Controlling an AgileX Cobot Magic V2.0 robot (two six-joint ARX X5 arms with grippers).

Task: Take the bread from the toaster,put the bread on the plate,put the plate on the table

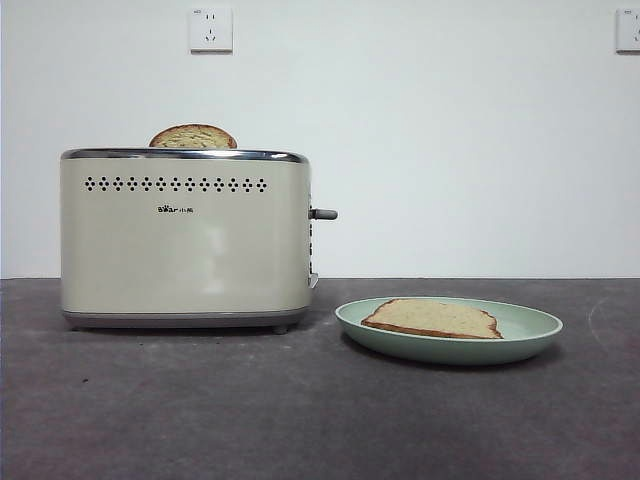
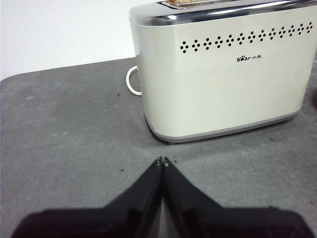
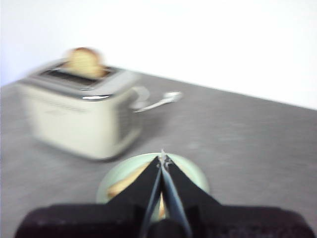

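Your bread [image 1: 432,319] lay on the plate [image 1: 530,330], already on the table [image 1: 300,420]; both grippers' fingers were pressed together, empty; nothing remained.

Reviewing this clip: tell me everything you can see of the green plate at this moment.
The plate is round, shallow and matte sage green with a low raised rim, looking like ceramic or melamine. It sits flat on the dark grey table, apart from the toaster, off its lever side. The bread, pale with a dark crust, lies flat in it. The right gripper is back from it and higher up, with jaws shut, not touching as far as the blurred right wrist view shows.
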